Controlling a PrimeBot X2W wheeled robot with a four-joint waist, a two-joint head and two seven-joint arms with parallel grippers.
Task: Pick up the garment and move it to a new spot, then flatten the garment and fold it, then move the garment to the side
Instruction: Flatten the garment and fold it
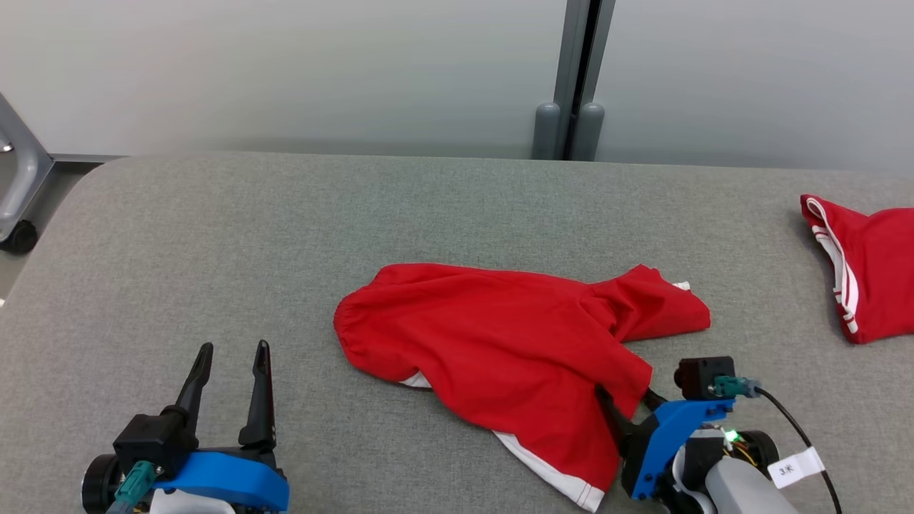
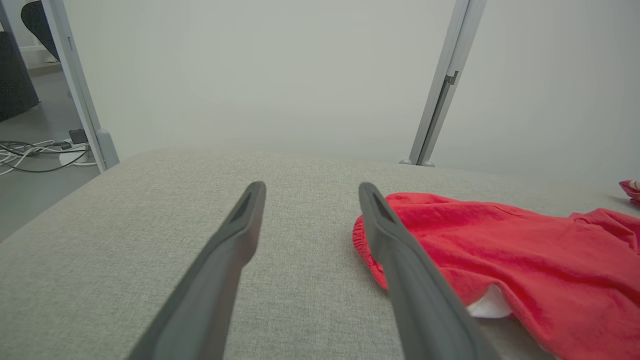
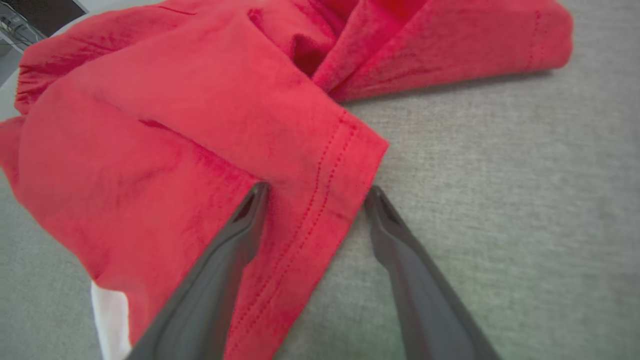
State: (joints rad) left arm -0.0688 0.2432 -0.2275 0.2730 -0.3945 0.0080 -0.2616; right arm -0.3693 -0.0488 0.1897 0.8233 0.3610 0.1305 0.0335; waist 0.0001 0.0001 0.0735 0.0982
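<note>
The garment (image 1: 500, 328) is a red piece with white trim, lying crumpled in the middle of the grey padded table (image 1: 214, 228). My right gripper (image 1: 628, 400) is open at the garment's near right corner. In the right wrist view, the right gripper (image 3: 317, 190) straddles a stitched hem of the garment (image 3: 200, 100), with the left finger over the cloth and the right finger over bare table. My left gripper (image 1: 234, 350) stands open and empty near the front left. In the left wrist view, the left gripper (image 2: 312, 190) sits just left of the garment's (image 2: 500, 240) gathered edge.
A second red garment with white stripes (image 1: 867, 271) lies at the table's far right edge. A grey post (image 1: 578, 78) stands against the pale wall behind. A wheeled frame (image 1: 18, 185) is off the table's left corner, and cables (image 2: 30, 150) lie on the floor.
</note>
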